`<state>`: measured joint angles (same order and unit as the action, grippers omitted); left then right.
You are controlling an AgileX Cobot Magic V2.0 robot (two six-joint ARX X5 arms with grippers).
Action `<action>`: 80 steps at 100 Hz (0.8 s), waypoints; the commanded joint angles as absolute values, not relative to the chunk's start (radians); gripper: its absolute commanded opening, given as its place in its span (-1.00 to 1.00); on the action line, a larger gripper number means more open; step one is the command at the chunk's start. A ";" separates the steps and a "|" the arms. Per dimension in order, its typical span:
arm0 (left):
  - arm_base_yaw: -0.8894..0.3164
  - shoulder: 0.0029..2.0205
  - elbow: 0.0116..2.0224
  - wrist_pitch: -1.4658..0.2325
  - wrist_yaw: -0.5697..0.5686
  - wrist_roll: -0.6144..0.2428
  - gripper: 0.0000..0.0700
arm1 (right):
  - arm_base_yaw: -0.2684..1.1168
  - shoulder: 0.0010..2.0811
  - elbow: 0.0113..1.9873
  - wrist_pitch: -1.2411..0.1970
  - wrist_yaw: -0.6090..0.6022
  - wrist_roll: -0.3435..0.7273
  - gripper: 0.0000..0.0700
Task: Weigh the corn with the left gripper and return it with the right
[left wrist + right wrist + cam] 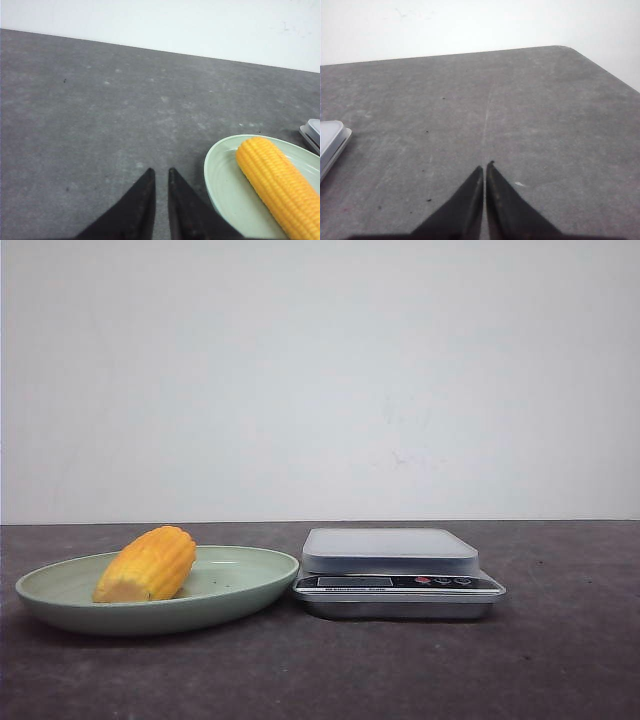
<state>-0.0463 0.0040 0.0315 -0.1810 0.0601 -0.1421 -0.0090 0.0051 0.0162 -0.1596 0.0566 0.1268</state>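
Lying on plate (215,175), corn (280,185) just beside nearly closed, empty left end effector (161,172).

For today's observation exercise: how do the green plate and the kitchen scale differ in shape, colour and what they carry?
The plate is round, shallow and pale green; the scale is rectangular, silver-grey, with a dark front panel. The plate holds the corn, lying on its side; the scale's platform is bare. The plate sits left, the scale right. Both rest side by side on the dark table.
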 commanded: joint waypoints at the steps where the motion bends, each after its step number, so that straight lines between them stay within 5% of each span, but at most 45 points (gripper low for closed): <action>1: -0.048 0.003 0.014 -0.185 0.072 -0.143 -1.00 | -0.012 0.004 0.013 -0.149 0.059 0.117 -0.99; 37: -0.048 0.003 0.014 -0.186 0.072 -0.143 -1.00 | -0.012 0.004 0.013 -0.148 0.060 0.115 -0.99; 80: -0.048 0.003 0.014 -0.186 0.072 -0.143 -1.00 | -0.011 0.004 0.013 0.071 0.047 0.116 -0.99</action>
<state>-0.0463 0.0040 0.0315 -0.1806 0.0601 -0.1421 -0.0086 0.0051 0.0154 0.0315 0.0517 0.0944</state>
